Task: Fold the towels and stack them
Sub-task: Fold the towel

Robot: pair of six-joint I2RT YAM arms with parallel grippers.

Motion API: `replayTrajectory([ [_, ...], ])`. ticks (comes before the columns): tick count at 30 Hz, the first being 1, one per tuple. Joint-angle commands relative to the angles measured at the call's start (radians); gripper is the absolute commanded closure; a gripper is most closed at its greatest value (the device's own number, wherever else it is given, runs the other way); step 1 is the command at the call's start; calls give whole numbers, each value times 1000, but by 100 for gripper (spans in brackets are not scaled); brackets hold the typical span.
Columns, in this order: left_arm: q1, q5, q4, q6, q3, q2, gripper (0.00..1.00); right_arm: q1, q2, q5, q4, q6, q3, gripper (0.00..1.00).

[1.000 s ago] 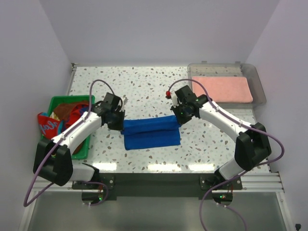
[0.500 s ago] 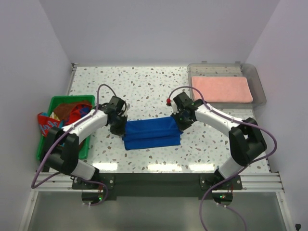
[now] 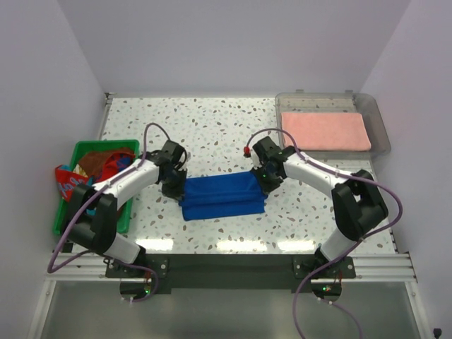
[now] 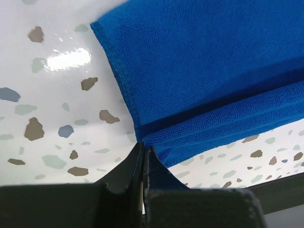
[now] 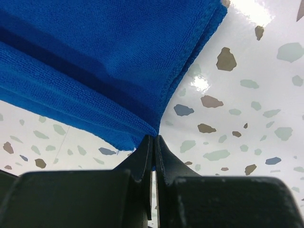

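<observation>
A royal blue towel (image 3: 222,196) lies folded into a long strip in the middle of the table. My left gripper (image 3: 176,187) is shut on its left end, pinching a corner (image 4: 144,148) where the layers meet. On the right end sits my right gripper (image 3: 263,182), its tips (image 5: 154,140) shut on the blue cloth (image 5: 104,61) in the same way. In the left wrist view the blue towel (image 4: 209,71) spreads away over the speckled tabletop. A salmon pink towel (image 3: 326,131) lies folded flat at the back right.
The pink towel rests in a clear plastic tray (image 3: 381,134). A green basket (image 3: 106,145) at the left edge holds a blue-and-red patterned towel (image 3: 70,185) and a brown one (image 3: 95,161). White walls close in the table on three sides.
Both grippers have come down and slightly inward with the towel's ends, and both elbows have swung. The blue towel now lies flatter and more even.
</observation>
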Motion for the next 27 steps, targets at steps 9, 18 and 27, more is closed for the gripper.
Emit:
replayTrajectory([
  [9, 0, -129, -144, -1, 82, -123, 100, -1, -118, 46, -124, 22, 48, 100],
  [18, -18, -78, -44, -31, -14, -64, 100, 2, -50, 35, -60, 36, -27, 100],
  [27, -40, -49, 51, -57, -96, -41, 94, 19, 2, 26, -26, 34, -35, 100],
])
